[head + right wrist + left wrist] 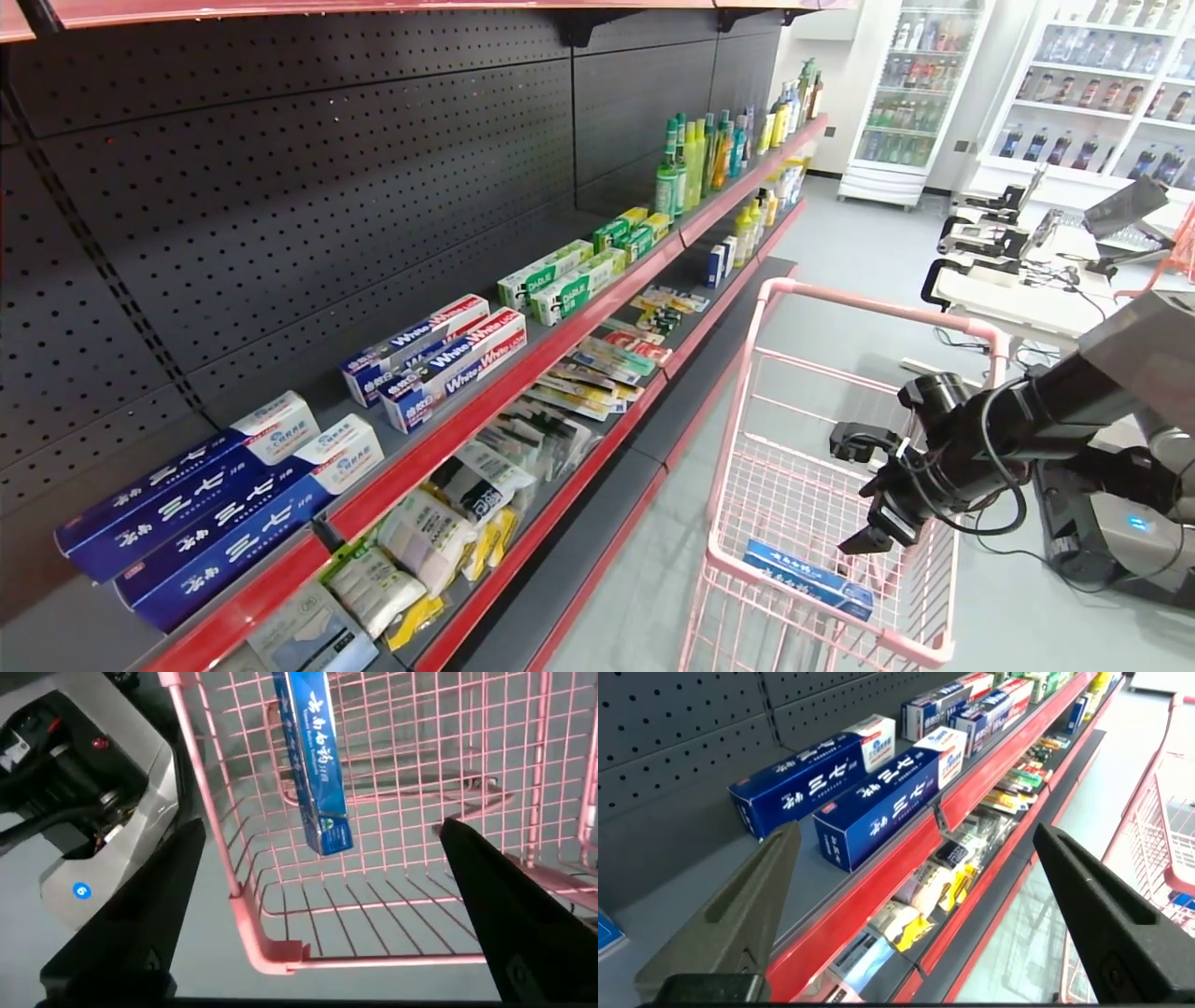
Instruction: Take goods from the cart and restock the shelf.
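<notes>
The one item in the cart (878, 313) is a long blue box (808, 579), lying flat on the wire floor close to the near end, so it probably has to be taken from straight above. That fits the right gripper (859, 490), which hangs above the cart's rim, well above the box and off to its side. Its fingers are spread wide and hold nothing, likely set to close across the box's narrow width. The left gripper (917, 831) is also fully open and empty. It faces the shelf's (523, 392) front edge, near the dark blue boxes (878, 807) lined up lengthwise there, where the new one seems to belong.
</notes>
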{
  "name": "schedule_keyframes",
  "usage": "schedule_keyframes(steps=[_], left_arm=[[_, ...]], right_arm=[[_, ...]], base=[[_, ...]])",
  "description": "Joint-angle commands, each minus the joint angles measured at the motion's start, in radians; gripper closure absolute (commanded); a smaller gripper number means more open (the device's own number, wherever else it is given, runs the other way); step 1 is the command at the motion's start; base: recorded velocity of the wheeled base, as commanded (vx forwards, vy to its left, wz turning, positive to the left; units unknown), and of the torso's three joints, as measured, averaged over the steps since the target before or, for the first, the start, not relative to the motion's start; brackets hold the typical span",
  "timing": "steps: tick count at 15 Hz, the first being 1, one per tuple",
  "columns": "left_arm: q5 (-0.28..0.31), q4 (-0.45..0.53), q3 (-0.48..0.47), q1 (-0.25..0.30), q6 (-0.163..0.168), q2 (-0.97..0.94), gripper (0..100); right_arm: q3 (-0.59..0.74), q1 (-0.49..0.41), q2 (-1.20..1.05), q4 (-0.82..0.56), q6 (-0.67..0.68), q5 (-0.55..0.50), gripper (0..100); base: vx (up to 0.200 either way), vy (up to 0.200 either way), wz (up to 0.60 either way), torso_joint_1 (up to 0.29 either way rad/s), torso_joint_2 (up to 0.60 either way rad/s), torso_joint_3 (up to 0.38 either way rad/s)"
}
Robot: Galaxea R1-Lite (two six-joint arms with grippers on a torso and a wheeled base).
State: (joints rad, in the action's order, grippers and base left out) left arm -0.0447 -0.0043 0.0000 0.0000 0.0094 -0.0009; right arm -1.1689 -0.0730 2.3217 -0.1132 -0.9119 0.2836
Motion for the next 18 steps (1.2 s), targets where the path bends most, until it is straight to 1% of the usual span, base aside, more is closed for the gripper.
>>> schedule_keyframes(steps=[1,6,18], left_arm=[[0.000,0.000,0.000,0.000,0.000,0.001,0],[0.000,0.000,0.000,0.000,0.000,0.001,0],[0.000,0.000,0.000,0.000,0.000,0.001,0]], right_arm=[[-0.003,-0.001,0.011,0.001,-0.002,0.000,0],[-0.018,-0.011,0.039,0.000,-0.050,0.002,0],[-0.025,-0.033,0.062,0.000,-0.085,0.005,0]], base=[[0.000,0.000,0.00,-0.100,0.24,0.119],[0.000,0.000,0.00,-0.130,0.29,0.156],[0.000,0.000,0.00,-0.157,0.34,0.183]])
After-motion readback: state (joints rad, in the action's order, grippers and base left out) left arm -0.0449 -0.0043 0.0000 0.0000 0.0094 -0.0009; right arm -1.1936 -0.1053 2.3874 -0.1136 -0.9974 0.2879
